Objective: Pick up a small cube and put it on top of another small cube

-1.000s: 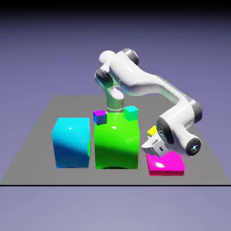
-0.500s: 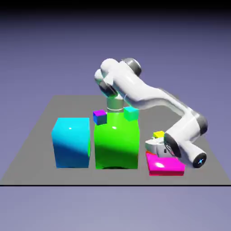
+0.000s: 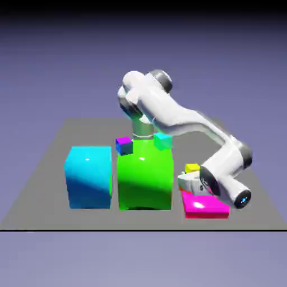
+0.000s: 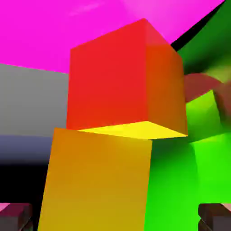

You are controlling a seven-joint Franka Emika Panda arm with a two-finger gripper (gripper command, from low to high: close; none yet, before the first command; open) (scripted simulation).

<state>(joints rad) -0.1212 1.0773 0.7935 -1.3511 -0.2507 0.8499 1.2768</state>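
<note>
Yellow cube (image 4: 97,180) fills the hand view between the spread fingertips (image 4: 214,216) of the gripper (image 3: 188,182), jaws open, no longer pinching it; beyond, it touches the orange cube (image 4: 119,76), apparently stacked beside the magenta slab (image 3: 206,206).

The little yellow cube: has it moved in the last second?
Yes. The yellow cube has shifted slightly toward the exterior view's right and a bit lower, relative to the fixed big green block. It now sits clearly above the magenta slab.
</note>
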